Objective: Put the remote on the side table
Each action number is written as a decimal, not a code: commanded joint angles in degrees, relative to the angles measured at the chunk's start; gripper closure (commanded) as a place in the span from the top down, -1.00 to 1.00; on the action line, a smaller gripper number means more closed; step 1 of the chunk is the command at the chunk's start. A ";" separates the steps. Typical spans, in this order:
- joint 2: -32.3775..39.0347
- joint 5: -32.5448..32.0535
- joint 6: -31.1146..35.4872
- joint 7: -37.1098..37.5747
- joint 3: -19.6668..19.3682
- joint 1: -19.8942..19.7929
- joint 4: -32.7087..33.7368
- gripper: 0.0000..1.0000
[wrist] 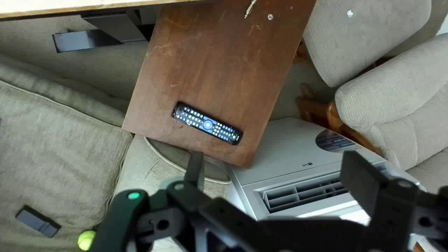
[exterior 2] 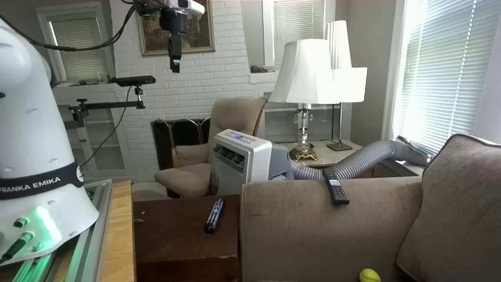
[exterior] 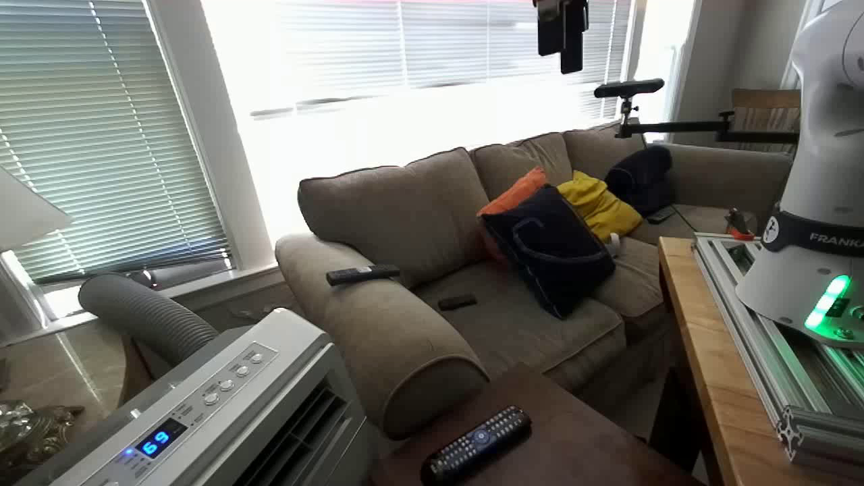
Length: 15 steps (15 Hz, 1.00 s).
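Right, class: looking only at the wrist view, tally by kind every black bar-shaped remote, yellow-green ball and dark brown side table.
Remotes (long black remote with pale buttons, small slim black remote): 2
Yellow-green ball: 1
Dark brown side table: 1
Total: 4

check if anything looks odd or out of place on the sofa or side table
A tennis ball lies on the sofa seat near the small black remote, an odd spot for a ball. The side table shows pale scuffs on its top, so its finish looks worn. No spill shows.
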 commanded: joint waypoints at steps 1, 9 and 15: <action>-0.04 0.25 -0.22 -0.26 0.48 -0.62 0.12 1.00; 1.58 1.00 3.12 -0.14 0.84 -0.81 0.31 1.00; 14.42 0.37 18.97 -5.31 0.34 -0.20 5.21 1.00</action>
